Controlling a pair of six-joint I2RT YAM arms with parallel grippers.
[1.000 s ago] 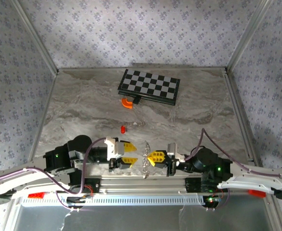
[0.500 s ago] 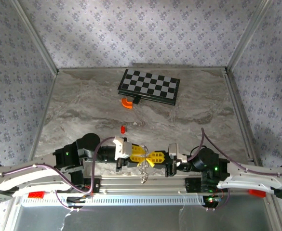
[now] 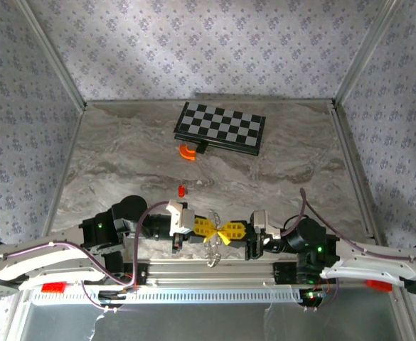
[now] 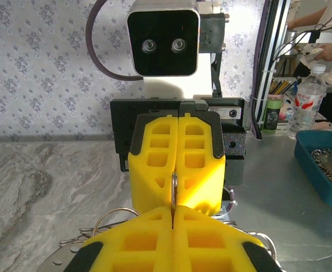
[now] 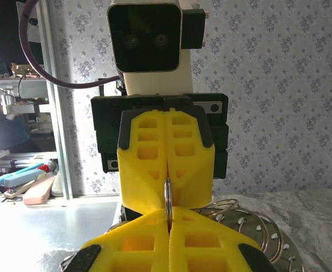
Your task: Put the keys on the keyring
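Left gripper (image 3: 209, 228) and right gripper (image 3: 229, 232) are both clamping their fingers on the thin keyring (image 4: 174, 190), tip to tip above the table's (image 3: 300, 156) near edge, silver keys (image 3: 212, 250) dangling beneath, red-headed key (image 3: 182, 190) lying apart on the table; ring is looking stiff, light, slippery, so bare wire is the place to grip.

Layout-wise: the yellow-padded two-finger left gripper (image 3: 205, 229) and its twin, the yellow-padded right gripper (image 3: 230, 231), sit nose to nose at the middle of the near edge of the grey marble-pattern table (image 3: 122, 156). Both clamp the thin silver metal keyring (image 4: 175, 187) edge-on between them. The small silver metal keys (image 3: 213, 250) fan out just on the near side. Behind the left gripper, apart from it, lies the tiny red-headed key (image 3: 182, 190). Further back is the orange curved piece (image 3: 187, 152), just beside the front left corner of the black-and-white chessboard (image 3: 220, 128), which is near the back wall.
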